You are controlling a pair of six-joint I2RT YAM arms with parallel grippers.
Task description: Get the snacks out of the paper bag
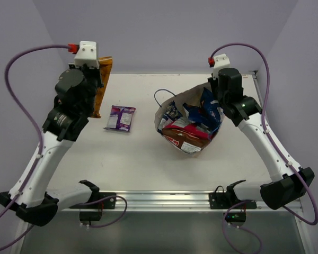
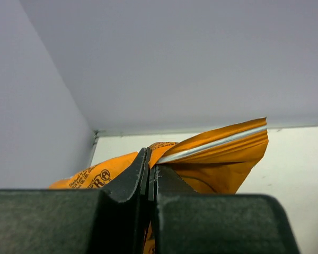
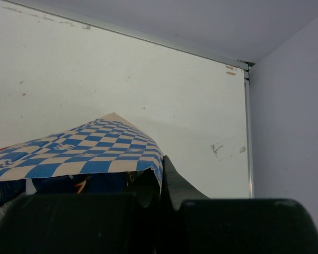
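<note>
The tan paper bag (image 1: 176, 101) lies open at centre right with several snacks inside: dark blue packets (image 1: 200, 114) and a brown-and-white chip bag with a red logo (image 1: 184, 142). My right gripper (image 1: 218, 91) is shut on the bag's checkered edge (image 3: 90, 151) at its far right side. My left gripper (image 1: 95, 79) is shut on an orange packet (image 1: 103, 79) and holds it at the far left; the packet shows low in the left wrist view (image 2: 212, 159). A small purple packet (image 1: 120, 117) lies on the table between the two arms.
The white table (image 1: 138, 159) ends in walls at the back and sides, with a metal rail (image 1: 159, 198) at the near edge. The bag's thin blue loop handle (image 1: 162, 94) sticks out to its far left.
</note>
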